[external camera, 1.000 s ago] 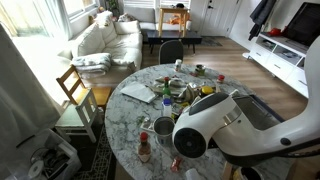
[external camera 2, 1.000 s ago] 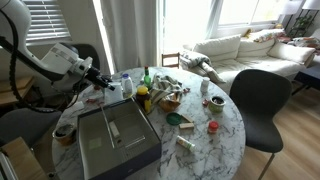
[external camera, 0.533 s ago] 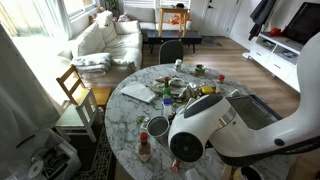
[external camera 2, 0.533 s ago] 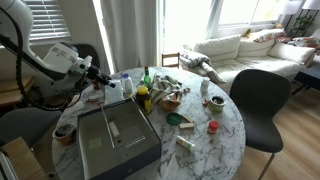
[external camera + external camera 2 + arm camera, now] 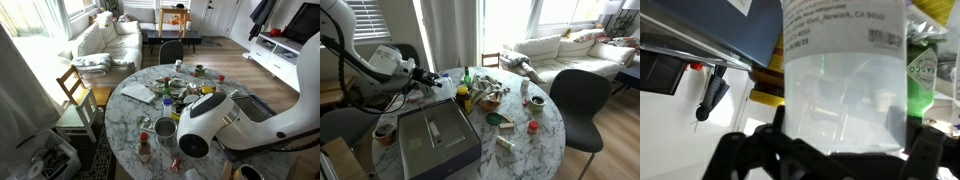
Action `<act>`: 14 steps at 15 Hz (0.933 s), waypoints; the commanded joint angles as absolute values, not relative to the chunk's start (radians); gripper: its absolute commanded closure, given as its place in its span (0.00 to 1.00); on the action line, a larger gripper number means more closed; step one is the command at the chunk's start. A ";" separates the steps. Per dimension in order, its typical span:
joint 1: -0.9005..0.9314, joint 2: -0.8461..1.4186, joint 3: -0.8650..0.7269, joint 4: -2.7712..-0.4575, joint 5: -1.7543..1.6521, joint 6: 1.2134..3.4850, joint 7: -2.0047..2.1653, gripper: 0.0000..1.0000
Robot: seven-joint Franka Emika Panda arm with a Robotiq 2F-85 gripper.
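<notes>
Clear plastic: one labelled tub point(image 5: 845, 90), set between two black fingers of the gripper point(image 5: 845, 150) at nine and three o'clock; cannot tell whether clamped or merely flanked. One green bottle point(image 5: 925, 65) just beside at three o'clock, caught by all three views. Farther out, one round marble table point(image 5: 548, 112), cluttered, with one grey case point(image 5: 435, 135); living room, one pale sofa point(image 5: 560, 48) at twelve o'clock. Tub hidden behind the arm's white casing point(image 5: 205, 125) in an exterior view.

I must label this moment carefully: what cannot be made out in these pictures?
Tool: the white arm hides it in an exterior view.
Clear container: the wrist view's upper edge cuts off its top; the label print is blurred.
Fingers: whether they touch the container cannot be told.
</notes>
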State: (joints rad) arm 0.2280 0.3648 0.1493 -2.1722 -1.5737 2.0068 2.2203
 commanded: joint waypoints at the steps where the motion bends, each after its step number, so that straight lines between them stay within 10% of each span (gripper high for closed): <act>1: 0.229 0.389 0.158 -2.202 -1.653 1.927 2.432 0.00; 14: 0.206 0.403 0.204 -2.267 -1.680 1.949 2.680 0.00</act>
